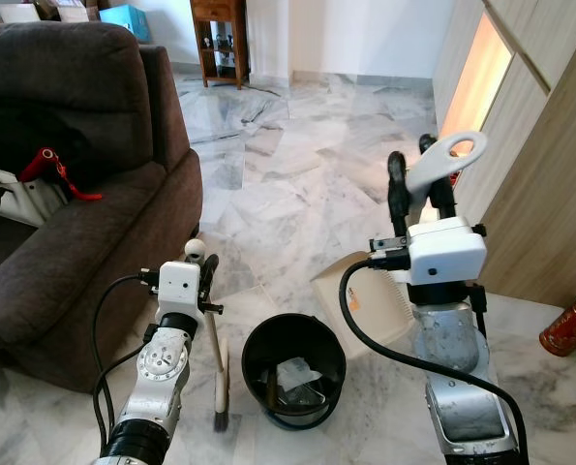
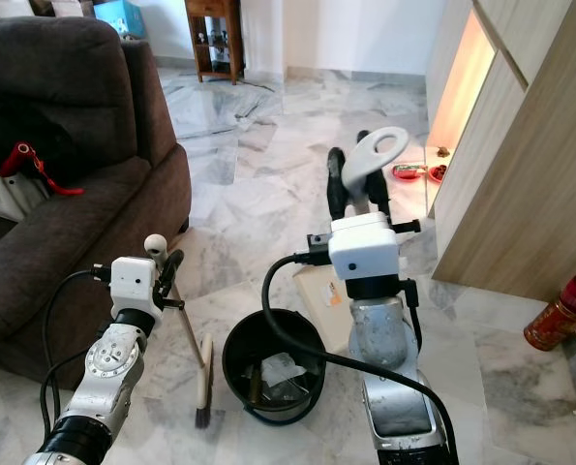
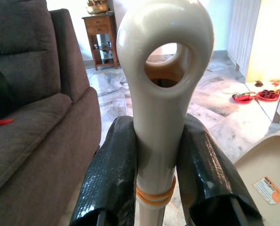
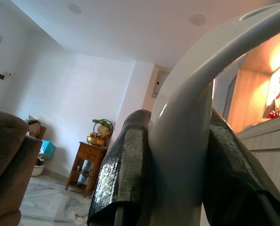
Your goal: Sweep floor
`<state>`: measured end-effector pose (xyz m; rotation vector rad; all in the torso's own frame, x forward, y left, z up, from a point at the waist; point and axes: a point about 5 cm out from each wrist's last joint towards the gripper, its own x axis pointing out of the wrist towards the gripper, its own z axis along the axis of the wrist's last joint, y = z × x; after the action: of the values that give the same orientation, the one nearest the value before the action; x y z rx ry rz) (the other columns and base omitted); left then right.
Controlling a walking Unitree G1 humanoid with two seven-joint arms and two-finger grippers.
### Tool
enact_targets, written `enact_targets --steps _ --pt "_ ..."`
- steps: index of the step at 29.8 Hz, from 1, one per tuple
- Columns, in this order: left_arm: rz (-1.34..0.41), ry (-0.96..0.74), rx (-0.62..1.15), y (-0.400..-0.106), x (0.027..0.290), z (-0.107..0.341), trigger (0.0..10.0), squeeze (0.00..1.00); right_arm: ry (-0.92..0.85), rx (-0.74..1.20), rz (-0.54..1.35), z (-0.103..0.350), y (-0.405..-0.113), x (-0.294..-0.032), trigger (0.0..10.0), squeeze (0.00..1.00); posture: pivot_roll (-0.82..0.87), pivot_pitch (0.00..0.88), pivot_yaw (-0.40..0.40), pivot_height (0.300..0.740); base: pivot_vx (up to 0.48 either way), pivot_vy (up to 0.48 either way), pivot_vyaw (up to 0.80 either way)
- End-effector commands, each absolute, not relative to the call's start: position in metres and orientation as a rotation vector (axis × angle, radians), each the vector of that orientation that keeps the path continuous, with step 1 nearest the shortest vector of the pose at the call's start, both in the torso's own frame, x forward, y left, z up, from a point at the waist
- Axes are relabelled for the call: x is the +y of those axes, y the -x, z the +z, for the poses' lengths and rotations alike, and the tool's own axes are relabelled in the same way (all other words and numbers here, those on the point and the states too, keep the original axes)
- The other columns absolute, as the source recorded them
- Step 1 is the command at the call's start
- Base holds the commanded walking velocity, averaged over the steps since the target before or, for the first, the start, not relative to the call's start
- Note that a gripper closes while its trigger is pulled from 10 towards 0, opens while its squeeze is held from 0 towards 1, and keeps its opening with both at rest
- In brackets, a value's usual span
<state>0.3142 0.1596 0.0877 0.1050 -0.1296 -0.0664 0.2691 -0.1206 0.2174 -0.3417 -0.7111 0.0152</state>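
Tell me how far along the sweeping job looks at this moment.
Late stage, judging by the scene. Done: the black bin already holds some pale debris. In hand: the left claw is shut on the broom, whose bristles rest on the floor beside the bin; the right claw is shut on the dustpan handle, the pan held off the floor behind the bin. Left: I cannot make out remaining dirt on the marble floor.

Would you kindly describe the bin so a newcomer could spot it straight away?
Start at the dark brown sofa on the left, then look to the marble floor just in front of the robot. Between the small broom and the beige dustpan stands the black round bin, holding some rubbish.
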Motion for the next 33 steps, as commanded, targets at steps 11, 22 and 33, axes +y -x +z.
enact_targets --steps 11,22,33 --pt "-0.074 -0.111 -0.196 -0.319 0.158 0.101 10.0 0.00 0.344 -0.776 0.010 0.229 -0.268 -0.119 10.0 0.00 -0.03 0.000 0.024 0.740 0.000 0.000 0.00" --pt "-0.074 -0.111 -0.196 -0.319 0.158 0.101 10.0 0.00 0.344 -0.776 0.010 0.229 -0.268 -0.119 10.0 0.00 -0.03 0.000 0.024 0.740 0.000 0.000 0.00" --pt "-0.095 -0.102 -0.199 -0.318 0.158 0.101 10.0 0.00 0.598 -0.835 -0.356 0.258 -0.275 -0.206 10.0 0.00 -0.03 0.000 0.030 0.740 0.000 0.000 0.00"
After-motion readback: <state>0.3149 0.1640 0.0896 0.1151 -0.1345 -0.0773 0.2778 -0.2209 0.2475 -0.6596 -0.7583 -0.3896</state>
